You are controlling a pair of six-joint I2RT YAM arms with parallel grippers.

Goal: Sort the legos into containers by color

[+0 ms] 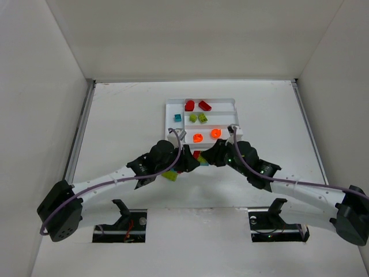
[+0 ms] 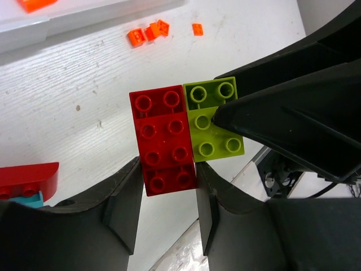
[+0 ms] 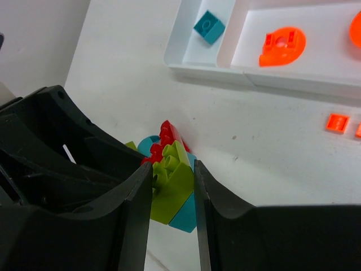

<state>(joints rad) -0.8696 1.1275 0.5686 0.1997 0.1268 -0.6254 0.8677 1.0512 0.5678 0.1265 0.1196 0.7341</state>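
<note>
Left gripper (image 2: 168, 189) is narrowed onto the red brick (image 2: 163, 138). Brick lies lengthwise between its fingers, far end poking out ahead. Lime green brick (image 2: 214, 121) sits flush against red's right side. Right gripper (image 3: 172, 195) pinches the green, with a teal brick (image 3: 183, 217) seemingly stuck to it. Tray (image 3: 208, 70) is ahead of both hands, near.

Likely step: splitting the cluster. Best if left braces red while right draws green straight away, slowly, without twisting. Right's bite looks shallow and may slip.
</note>
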